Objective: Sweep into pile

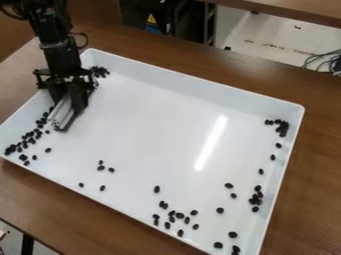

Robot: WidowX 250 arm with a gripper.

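The pincer (69,98), at the left side of a white tray (146,109) on the brown tabletop (200,57), is closed about a pale grooved bar (61,113), held aslant with its lower end close to the tray floor. Dark beans (180,215) lie in loose clusters along the tray's left, right and near sides, with further groups at the far-left and far-right corners.

1. At upper left, black gripper (69,102) closed on a grooved pale bar (61,115) inside white tray (146,119).
2. Dark beans (157,189) scattered along the tray's left, right and near sides.
3. Beneath, brown table (316,184).
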